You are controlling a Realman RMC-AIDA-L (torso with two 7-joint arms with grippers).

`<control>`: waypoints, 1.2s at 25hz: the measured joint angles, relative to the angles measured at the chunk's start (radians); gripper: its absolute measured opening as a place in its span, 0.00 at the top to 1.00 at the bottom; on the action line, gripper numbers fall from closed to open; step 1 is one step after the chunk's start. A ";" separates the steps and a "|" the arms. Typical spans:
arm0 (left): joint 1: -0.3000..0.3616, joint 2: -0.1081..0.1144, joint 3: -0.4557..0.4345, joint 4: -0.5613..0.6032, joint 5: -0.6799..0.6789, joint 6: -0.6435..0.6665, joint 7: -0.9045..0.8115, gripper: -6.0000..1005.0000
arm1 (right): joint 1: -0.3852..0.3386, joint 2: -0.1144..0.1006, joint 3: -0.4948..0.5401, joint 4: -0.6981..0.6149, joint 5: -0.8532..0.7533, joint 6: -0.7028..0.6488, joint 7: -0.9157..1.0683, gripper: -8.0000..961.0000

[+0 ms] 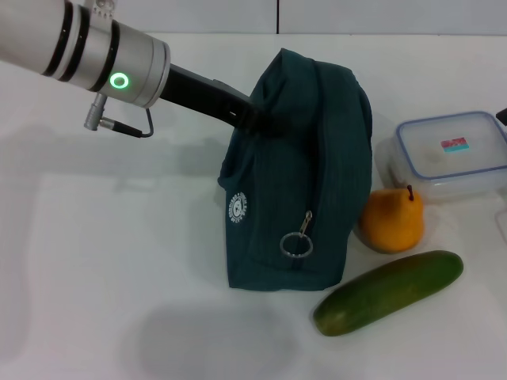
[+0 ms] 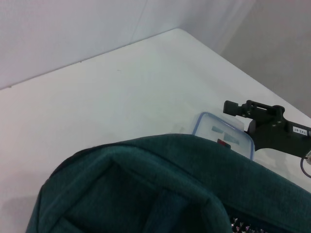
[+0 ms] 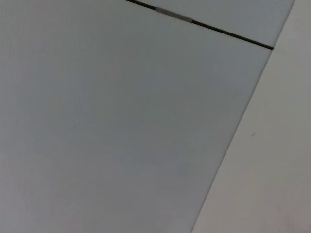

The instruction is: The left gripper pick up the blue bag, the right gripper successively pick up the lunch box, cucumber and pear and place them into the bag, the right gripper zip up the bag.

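The blue bag [image 1: 305, 182] hangs upright at the middle of the table, its zipper ring pull [image 1: 296, 244] dangling at the front. My left gripper [image 1: 260, 119] is shut on the fabric at the bag's upper left edge. A shadow lies apart from the bag's base. To the bag's right rests the lunch box [image 1: 451, 154], with the pear [image 1: 392, 222] in front of it. The cucumber [image 1: 388, 293] lies nearest me. In the left wrist view the right gripper [image 2: 232, 108] hovers just past the lunch box [image 2: 221, 136], behind the bag's top [image 2: 146, 194].
White tabletop [image 1: 103, 261] spreads to the left and front of the bag. A wall borders the far table edge [image 1: 238, 33]. The right wrist view shows only wall [image 3: 121, 121] and a strip of table [image 3: 272, 170].
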 joint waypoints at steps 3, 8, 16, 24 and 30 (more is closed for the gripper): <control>0.000 0.000 0.000 0.000 0.000 0.000 0.000 0.95 | -0.005 0.000 0.001 0.000 0.001 -0.006 0.001 0.48; 0.000 0.000 0.000 0.000 0.000 0.000 0.000 0.95 | -0.011 0.000 0.006 0.001 0.002 -0.007 0.001 0.51; 0.001 0.000 0.000 0.000 0.000 0.001 0.001 0.95 | -0.012 -0.002 0.001 0.010 0.001 -0.004 0.000 0.84; 0.003 0.000 0.002 0.001 0.000 0.006 0.002 0.95 | -0.020 -0.006 -0.001 0.004 -0.008 -0.048 0.000 0.89; 0.004 0.000 0.001 0.006 -0.001 0.006 0.002 0.95 | -0.040 -0.008 0.012 0.002 0.011 -0.140 0.004 0.89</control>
